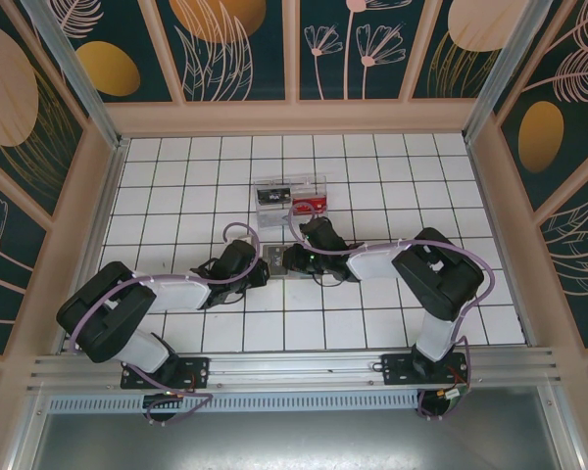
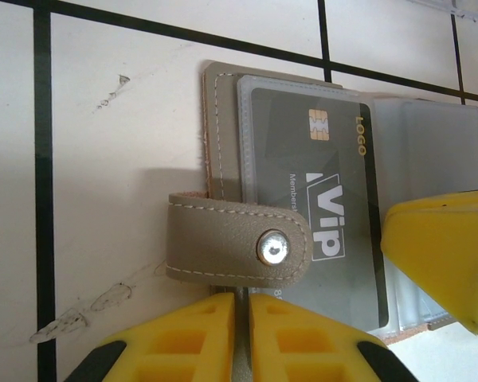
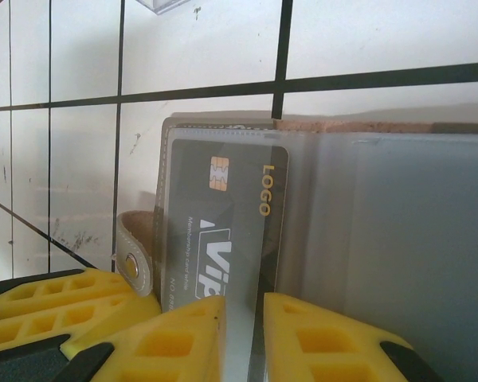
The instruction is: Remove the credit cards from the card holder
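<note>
Likely thin, stiff, slick, the credit card (image 2: 319,199) wants pinching at its edge beside the tab (image 2: 223,239) of the card holder (image 2: 221,119); left gripper (image 2: 243,306) and right gripper (image 3: 244,310) stand nearly closed, grasp unclear.

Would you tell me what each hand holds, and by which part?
Left hand pinches the card holder by its near edge, beside the snap tab; right hand holds nothing yet, its fingers slightly apart over the credit card.

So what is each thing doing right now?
card holder: open, lying flat on the table.
strap: unsnapped.
VIP card: inside its clear sleeve, not out yet.
left gripper: pinched shut on the card holder's edge.
right gripper: slightly open over the card holder's sleeve.
clear tray: holding something dark and something red.
</note>
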`<state>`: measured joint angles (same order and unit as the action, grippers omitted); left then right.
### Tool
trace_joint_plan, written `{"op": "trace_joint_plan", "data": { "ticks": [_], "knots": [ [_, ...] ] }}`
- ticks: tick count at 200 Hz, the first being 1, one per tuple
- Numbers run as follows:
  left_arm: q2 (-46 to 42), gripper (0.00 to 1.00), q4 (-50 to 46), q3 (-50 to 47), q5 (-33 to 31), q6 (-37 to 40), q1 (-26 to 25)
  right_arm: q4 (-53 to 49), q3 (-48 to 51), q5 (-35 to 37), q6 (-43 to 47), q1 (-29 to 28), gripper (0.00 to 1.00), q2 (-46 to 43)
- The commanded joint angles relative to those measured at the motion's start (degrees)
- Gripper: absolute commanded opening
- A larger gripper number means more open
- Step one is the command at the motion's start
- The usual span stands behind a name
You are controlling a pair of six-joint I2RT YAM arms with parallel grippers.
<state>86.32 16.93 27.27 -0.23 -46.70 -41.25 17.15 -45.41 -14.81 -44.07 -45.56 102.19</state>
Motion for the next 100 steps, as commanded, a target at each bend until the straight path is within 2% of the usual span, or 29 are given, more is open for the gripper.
{"op": "trace_joint_plan", "data": {
  "ticks": [1,50,100],
  "knots": [
    [1.2,0.17,0.4,0.5,1.2,0.4,0.2,-2.3,-1.3,1.7,-1.1,-0.6,0.21,0.9],
    [1.6,0.16,0.6,0.7,1.4,0.3,0.2,-5.4,-1.5,4.8,0.1,-0.9,0.21,-2.2],
    [2.1,0.16,0.6,1.0,1.8,0.4,0.3,-5.7,-1.6,4.8,-0.5,-1.1,0.21,-0.8]
  ]
}}
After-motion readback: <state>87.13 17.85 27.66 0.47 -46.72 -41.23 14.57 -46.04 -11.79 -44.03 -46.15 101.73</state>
